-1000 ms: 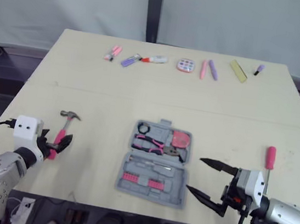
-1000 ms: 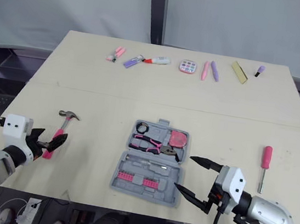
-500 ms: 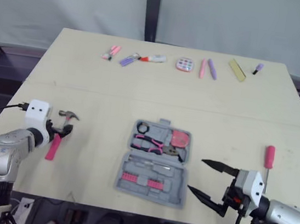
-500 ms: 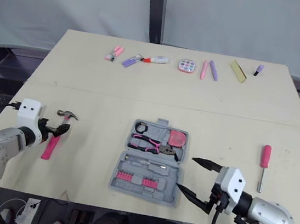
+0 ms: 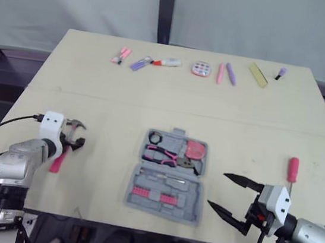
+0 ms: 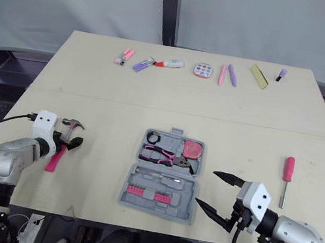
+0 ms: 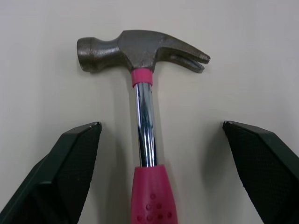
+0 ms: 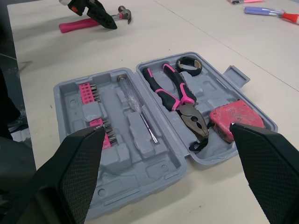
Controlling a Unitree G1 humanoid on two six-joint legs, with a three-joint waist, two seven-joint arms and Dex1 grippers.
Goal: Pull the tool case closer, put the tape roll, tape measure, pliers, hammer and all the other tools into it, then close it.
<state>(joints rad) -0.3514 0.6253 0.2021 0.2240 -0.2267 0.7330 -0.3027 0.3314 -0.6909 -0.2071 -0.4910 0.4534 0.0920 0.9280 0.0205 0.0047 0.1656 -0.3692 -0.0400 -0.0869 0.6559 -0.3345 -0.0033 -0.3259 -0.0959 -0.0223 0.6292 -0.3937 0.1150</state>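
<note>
Chrome shaft and pink grip of the hammer run straight up the gap between the two black fingers of the left end effector. The fingers stand wide apart on either side of it and touch nothing. In the head views this pair sits at the lower left of the frame, on the pale surface.

The tool case lies open at lower centre, well apart from the hammer. It already holds the pliers, the tape measure and the tape roll. The right end effector hovers at the lower right, just beside the case, its fingers spread and empty. A pink-handled screwdriver lies loose on the surface at the right.

The step in hand looks like the hammer pick. To do it well, keep the fingers square to the shaft and lower them until the tips nearly meet the surface. Close on the top of the rubber grip rather than the slick chrome. A hold near the steel head should limit droop, since the head is likely the heavy end.
</note>
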